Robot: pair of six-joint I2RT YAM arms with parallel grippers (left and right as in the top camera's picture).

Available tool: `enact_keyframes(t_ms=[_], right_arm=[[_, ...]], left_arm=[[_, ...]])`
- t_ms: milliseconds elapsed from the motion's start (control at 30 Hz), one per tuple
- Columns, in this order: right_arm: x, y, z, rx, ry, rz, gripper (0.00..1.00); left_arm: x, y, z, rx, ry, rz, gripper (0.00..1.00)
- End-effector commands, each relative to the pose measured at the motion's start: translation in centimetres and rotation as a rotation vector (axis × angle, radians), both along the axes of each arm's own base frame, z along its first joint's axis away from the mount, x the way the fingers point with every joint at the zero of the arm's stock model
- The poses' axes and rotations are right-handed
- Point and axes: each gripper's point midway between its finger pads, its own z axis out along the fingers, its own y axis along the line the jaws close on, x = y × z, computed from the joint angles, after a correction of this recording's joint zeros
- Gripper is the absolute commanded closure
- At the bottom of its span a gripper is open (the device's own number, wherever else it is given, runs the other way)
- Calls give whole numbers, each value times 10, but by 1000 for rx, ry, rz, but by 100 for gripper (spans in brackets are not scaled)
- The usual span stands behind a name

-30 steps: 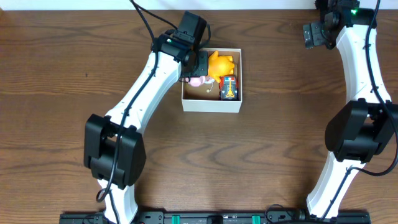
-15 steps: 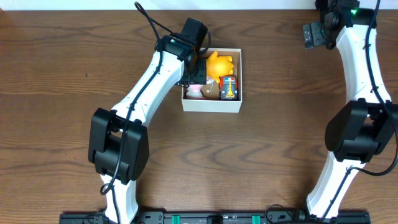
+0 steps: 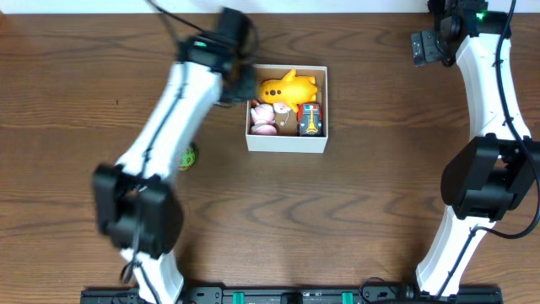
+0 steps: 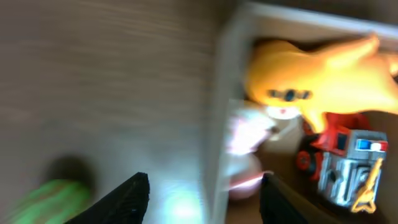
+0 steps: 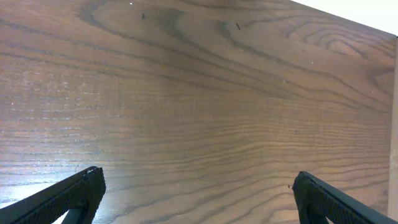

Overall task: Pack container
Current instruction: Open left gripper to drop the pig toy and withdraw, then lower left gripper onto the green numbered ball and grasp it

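The container (image 3: 287,142) is a square white-walled box at the table's middle back. Inside it lie a yellow toy (image 3: 288,87), a pink toy (image 3: 263,116) and a red and grey toy vehicle (image 3: 310,120). My left gripper (image 3: 238,88) is blurred with motion and hovers at the container's left wall, open and holding nothing. In the left wrist view the white wall (image 4: 217,118) runs up between my fingers, with the pink toy (image 4: 249,143) and yellow toy (image 4: 311,81) to its right. My right gripper (image 3: 422,48) stands open over bare wood at the far right (image 5: 199,193).
A small green toy (image 3: 187,157) lies on the table left of the container, also a green blur in the left wrist view (image 4: 46,199). The table's back edge runs just behind the container and both grippers.
My left gripper opened and left the pink toy in the container, then pulled out leftward over the wall. The arm swung left and uncovered the green toy. The right arm stayed still.
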Motion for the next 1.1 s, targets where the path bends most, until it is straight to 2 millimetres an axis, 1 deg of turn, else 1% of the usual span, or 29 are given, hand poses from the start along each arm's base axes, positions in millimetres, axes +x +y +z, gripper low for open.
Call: enact_keyframes(t_ms=[0, 33, 67, 133, 167, 200, 267, 500, 633, 733, 767, 800, 867, 967, 1067], right_arm=[[-2, -1, 9, 2, -20, -16, 1], [-2, -1, 9, 2, -20, -16, 1], [-2, -1, 9, 2, -20, -16, 1], [-2, -1, 9, 2, -20, -16, 1], [-2, -1, 9, 2, -20, -16, 1], [-2, -1, 9, 2, -20, -16, 1], [-2, -1, 9, 2, -20, -16, 1], [-2, -1, 9, 2, -20, -16, 1], [-2, -1, 9, 1, -19, -16, 1], [-2, -1, 9, 2, -20, -16, 1], [-2, -1, 9, 2, -20, -16, 1], [-2, -1, 9, 2, -20, -16, 1], [-2, -1, 9, 2, -20, -16, 1], [-2, -1, 9, 2, -20, -16, 1], [-2, -1, 9, 2, -20, -16, 1]], left_arm=[[-14, 52, 63, 71, -101, 94, 41], [-26, 64, 65, 91, -68, 115, 40], [-37, 73, 64, 105, -32, 129, 36], [-61, 88, 57, 129, 73, 160, 33], [-70, 93, 50, 141, 126, 167, 32], [-76, 95, 44, 149, 157, 168, 30], [-85, 99, 27, 163, 217, 171, 28], [-99, 102, -39, 167, 303, 259, 27], [-101, 111, -65, 161, 308, 297, 25], [-97, 118, -78, 154, 294, 284, 19], [-96, 119, -82, 149, 287, 263, 15], [-94, 120, -86, 149, 281, 247, 9], [-94, 123, -91, 150, 277, 240, 4], [-93, 126, -98, 147, 269, 251, 1], [-95, 127, -105, 147, 271, 254, 1]])
